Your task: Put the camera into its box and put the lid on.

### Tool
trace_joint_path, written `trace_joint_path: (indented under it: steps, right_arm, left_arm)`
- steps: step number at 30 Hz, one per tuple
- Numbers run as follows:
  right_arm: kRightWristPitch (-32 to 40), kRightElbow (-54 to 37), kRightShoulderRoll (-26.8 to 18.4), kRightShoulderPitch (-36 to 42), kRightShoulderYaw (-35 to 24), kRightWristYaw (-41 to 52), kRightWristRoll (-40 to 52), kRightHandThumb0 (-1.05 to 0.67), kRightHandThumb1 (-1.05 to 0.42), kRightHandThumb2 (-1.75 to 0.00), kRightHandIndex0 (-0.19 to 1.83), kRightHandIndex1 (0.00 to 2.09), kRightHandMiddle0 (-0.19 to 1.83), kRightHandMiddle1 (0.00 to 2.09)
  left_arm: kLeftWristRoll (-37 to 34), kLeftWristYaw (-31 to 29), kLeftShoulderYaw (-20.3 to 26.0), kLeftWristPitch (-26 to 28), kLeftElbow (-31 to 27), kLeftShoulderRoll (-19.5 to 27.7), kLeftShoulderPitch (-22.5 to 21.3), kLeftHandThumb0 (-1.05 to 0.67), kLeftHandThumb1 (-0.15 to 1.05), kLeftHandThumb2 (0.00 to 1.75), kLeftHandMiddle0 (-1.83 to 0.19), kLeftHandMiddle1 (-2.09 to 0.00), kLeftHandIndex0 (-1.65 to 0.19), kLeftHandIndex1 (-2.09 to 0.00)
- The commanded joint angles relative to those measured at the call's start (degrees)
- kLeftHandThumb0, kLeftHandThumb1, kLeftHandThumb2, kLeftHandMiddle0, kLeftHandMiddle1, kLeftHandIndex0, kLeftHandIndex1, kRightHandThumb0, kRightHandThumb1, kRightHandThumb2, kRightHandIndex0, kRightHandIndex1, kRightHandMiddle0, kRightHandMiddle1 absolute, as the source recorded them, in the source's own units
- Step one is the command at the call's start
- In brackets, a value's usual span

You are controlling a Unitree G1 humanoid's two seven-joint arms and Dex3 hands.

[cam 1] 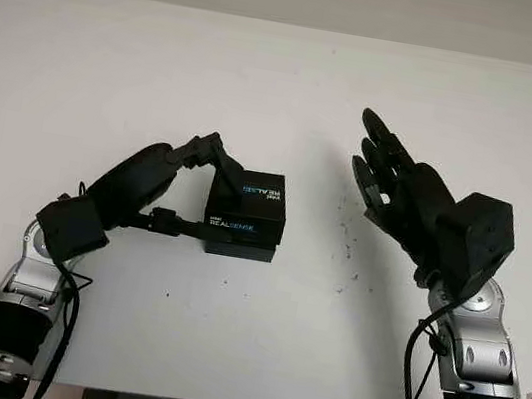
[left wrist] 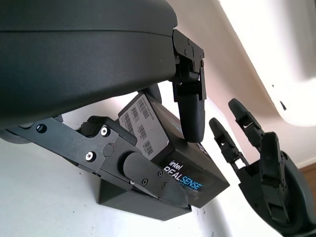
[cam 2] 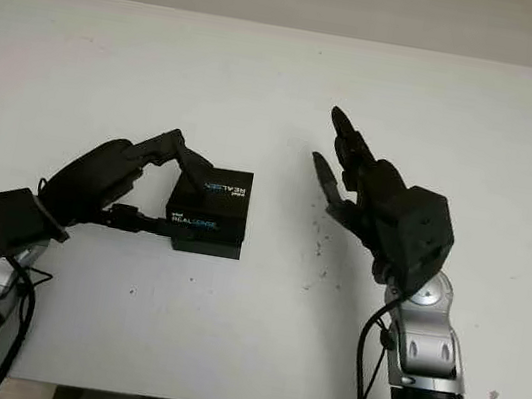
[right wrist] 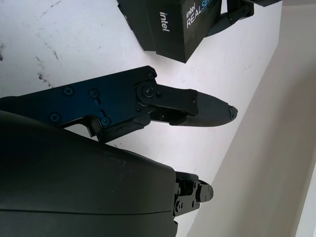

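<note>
Centrally, a black box (cam 1: 244,213) lettered "intel REALSENSE" is seen standing on the white table (cam 1: 265,78), its lid (cam 1: 250,200) seated on top of a slightly narrower black base. The box is gripped by the left hand (cam 1: 195,188), which reaches in from about eight o'clock: one finger is laid over the lid's upper edge at the ten o'clock corner, while a lower finger (cam 1: 169,225) is pressed against the lid on its nine o'clock side. In the left wrist view the same pinch is shown, with one finger (left wrist: 190,106) lying on the lid's top and another (left wrist: 148,180) set along the box's side next to the printed name. The camera itself cannot be seen in any picture. The right hand (cam 1: 384,173) is held raised above the table at about three o'clock from the box, well apart from it, open and holding nothing. A scatter of small dark specks (cam 1: 348,243) is visible on the tabletop between the box and that hand.
</note>
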Motion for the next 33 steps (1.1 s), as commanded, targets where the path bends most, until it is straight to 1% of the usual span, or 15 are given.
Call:
trace_joint_path:
  steps: [1,5,9,15,19,20,22,23,24,25,26,27,28,30,33]
  right_arm:
    - [-0.57,-0.2,-0.58,-0.66,-0.19,-0.05,0.07,-0.69,-1.05,-0.54,0.0,0.05,0.0,0.05]
    - [-0.17,-0.42,-0.42,-0.65,-0.25,-0.31,0.12,-0.68,-1.05,-0.55,0.0,0.06,0.0,0.05]
    - [-0.94,-0.15,-0.46,-0.55,-0.15,-0.3,0.05,-0.68,-1.05,-0.55,0.0,0.05,0.0,0.05]
    - [-0.7,-0.03,-0.38,-0.63,-0.19,-0.35,0.23,-0.68,-1.05,-0.55,-0.01,0.05,-0.01,0.05]
    - [-0.9,0.05,-0.25,-0.58,-0.31,-0.5,0.33,-0.68,-1.05,-0.55,-0.01,0.05,0.0,0.05]
    - [-0.74,-0.05,-0.32,-0.57,-0.32,-0.47,0.34,-0.68,-1.05,-0.55,-0.01,0.05,0.0,0.05]
    - [-0.68,-0.13,-0.45,-0.58,-0.29,-0.42,0.26,-0.68,-1.05,-0.55,-0.01,0.05,0.0,0.05]
    - [-0.89,0.01,-0.5,-0.6,-0.31,-0.42,0.22,-0.67,-1.05,-0.55,-0.01,0.05,-0.01,0.05]
    - [-0.93,0.05,-0.54,-0.6,-0.3,-0.46,0.14,-0.68,-1.05,-0.55,0.0,0.05,0.0,0.05]
    - [-0.83,-0.01,-0.57,-0.6,-0.29,-0.47,0.11,-0.68,-1.05,-0.55,0.0,0.06,0.0,0.06]
    - [-0.75,-0.05,-0.59,-0.6,-0.28,-0.47,0.09,-0.68,-1.05,-0.55,0.0,0.06,0.0,0.05]
    - [-0.56,-0.1,-0.57,-0.6,-0.3,-0.46,0.16,-0.68,-1.05,-0.55,0.0,0.05,0.0,0.05]
    - [-0.5,-0.14,-0.52,-0.59,-0.33,-0.43,0.25,-0.68,-1.05,-0.54,0.0,0.05,0.0,0.05]
    - [-0.42,-0.16,-0.42,-0.59,-0.36,-0.4,0.4,-0.68,-1.05,-0.54,-0.01,0.05,-0.01,0.05]
    - [-0.42,-0.2,-0.44,-0.59,-0.26,-0.59,0.16,-0.68,-1.05,-0.54,-0.01,0.05,0.0,0.05]
  left_arm:
    - [0.64,0.48,-0.52,-0.6,0.48,0.54,0.37,-0.14,1.05,0.09,-0.23,-1.54,-0.21,-1.53]
    - [0.56,0.4,-0.78,0.04,0.26,0.38,0.69,-0.14,1.05,0.1,-0.24,-1.53,-0.22,-1.51]
    - [0.7,0.37,-1.01,-0.9,0.57,0.59,0.61,-0.14,1.05,0.1,-0.23,-1.53,-0.21,-1.52]
    - [0.96,0.45,-1.33,0.06,-0.45,1.03,0.63,-0.15,1.05,0.1,-0.23,-1.56,-0.22,-1.52]
    - [2.53,0.88,-1.64,-1.12,-0.91,2.01,0.78,-0.16,1.05,0.1,-0.21,-1.55,-0.2,-1.5]
    - [2.96,0.96,-1.72,-1.44,-1.02,2.3,0.85,-0.16,1.05,0.1,-0.21,-1.54,-0.19,-1.49]
    - [4.36,1.21,-1.98,-1.1,-1.94,3.23,1.21,-0.16,1.04,0.07,-0.21,-1.47,-0.2,-1.46]
    - [5.72,1.58,-2.14,-0.91,-2.83,3.97,1.51,-0.21,1.03,0.06,-0.22,-1.35,-0.22,-1.42]
    - [7.33,1.91,-2.35,-0.57,-4.01,4.86,1.87,-0.3,1.0,0.06,-0.23,-1.06,-0.23,-1.34]
    - [9.33,2.43,-2.57,-0.17,-5.33,5.82,2.27,-0.36,0.99,0.05,-0.27,-0.83,-0.25,-1.27]
    - [10.64,2.85,-2.76,0.16,-6.27,6.42,2.54,-0.45,1.0,0.06,-0.31,-0.59,-0.25,-1.19]
    - [12.75,3.67,-2.99,0.07,-7.43,7.32,2.92,-0.49,1.01,0.05,-0.36,-0.41,-0.26,-1.15]
    - [14.43,4.48,-3.15,0.01,-8.5,8.03,3.35,-0.6,1.03,0.12,-0.33,-0.24,-0.26,-1.03]
    - [16.36,5.7,-3.31,0.1,-10.38,9.05,4.34,-0.7,1.04,0.23,-0.28,-0.09,-0.27,-0.87]
    - [17.37,7.72,-3.08,-0.38,-11.84,9.73,5.8,-0.72,1.05,0.31,-0.24,-0.05,-0.29,-0.7]
